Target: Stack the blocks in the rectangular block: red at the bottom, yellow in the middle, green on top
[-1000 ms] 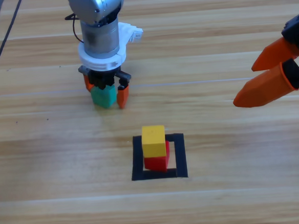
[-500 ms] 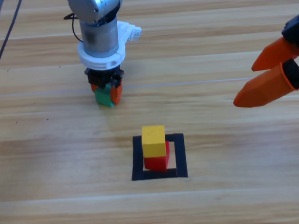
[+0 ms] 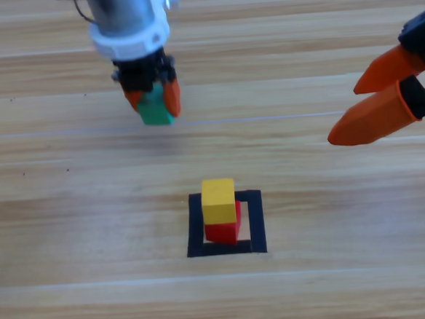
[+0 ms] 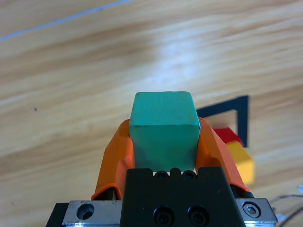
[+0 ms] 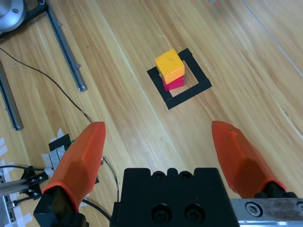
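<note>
In the lower middle of the high view the black tape rectangle [image 3: 226,232] lies on the wooden table [image 3: 76,300], and inside it the yellow cube [image 3: 218,201] sits on the red cube [image 3: 223,232], the pair standing toward the left side of the outline with bare wood to their right. Nothing stands between that stack and the upper left of the frame, where the left gripper [image 3: 152,99] hangs from a grey arm that comes straight down from the top edge. Its orange jaws are pressed against two opposite faces of the teal-green cube [image 3: 155,111]; the left wrist view shows the cube [image 4: 164,130] wedged between them with the tape corner and the stack beyond it at the right. At the right edge of the high view the right gripper [image 3: 372,101] waits with its jaws spread wide and nothing between them, well apart from the stack.
</note>
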{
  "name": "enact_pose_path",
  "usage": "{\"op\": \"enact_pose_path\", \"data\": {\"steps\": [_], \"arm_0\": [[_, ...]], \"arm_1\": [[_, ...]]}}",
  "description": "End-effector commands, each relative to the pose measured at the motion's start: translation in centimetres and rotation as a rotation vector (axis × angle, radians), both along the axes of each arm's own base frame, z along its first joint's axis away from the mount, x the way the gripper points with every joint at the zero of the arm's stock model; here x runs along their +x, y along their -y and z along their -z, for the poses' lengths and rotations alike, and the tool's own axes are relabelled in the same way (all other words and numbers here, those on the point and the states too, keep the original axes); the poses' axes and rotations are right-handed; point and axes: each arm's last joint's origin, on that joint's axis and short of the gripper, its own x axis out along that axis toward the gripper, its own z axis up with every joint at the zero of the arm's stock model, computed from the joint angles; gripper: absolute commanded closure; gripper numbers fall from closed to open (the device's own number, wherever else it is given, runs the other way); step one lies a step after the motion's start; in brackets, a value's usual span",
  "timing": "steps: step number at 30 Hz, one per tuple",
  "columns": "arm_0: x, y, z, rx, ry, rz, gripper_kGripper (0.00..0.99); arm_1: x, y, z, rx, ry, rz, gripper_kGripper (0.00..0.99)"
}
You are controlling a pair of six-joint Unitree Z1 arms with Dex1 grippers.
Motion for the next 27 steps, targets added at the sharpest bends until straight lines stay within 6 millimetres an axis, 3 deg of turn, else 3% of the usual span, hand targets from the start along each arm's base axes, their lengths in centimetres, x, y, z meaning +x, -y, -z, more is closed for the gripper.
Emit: {"op": "enact_pose_path", "data": {"steps": [1,8,13,27], "arm_0": [[-5.6,2.1,-4.0,-0.034,0.007,0.003,0.99],[-10.6,5.7,-3.9,-0.001,-0.023,0.009,0.99],[-13.2,7.0,-4.1,0.018,-0.024,0.007,0.99],[-12.8,10.1,-0.3,0.086,-0.045,0.002,0.99]], "arm_1": [[-0.6,-1.5,-0.2,0.013,0.009,-0.062,0.0],[-0.9,-1.5,-0.2,0.009,0.006,-0.068,0.0],[-1.0,-1.4,-0.4,0.015,0.011,-0.068,0.0],[-1.1,-1.4,-0.3,0.014,0.01,-0.07,0.0]]}}
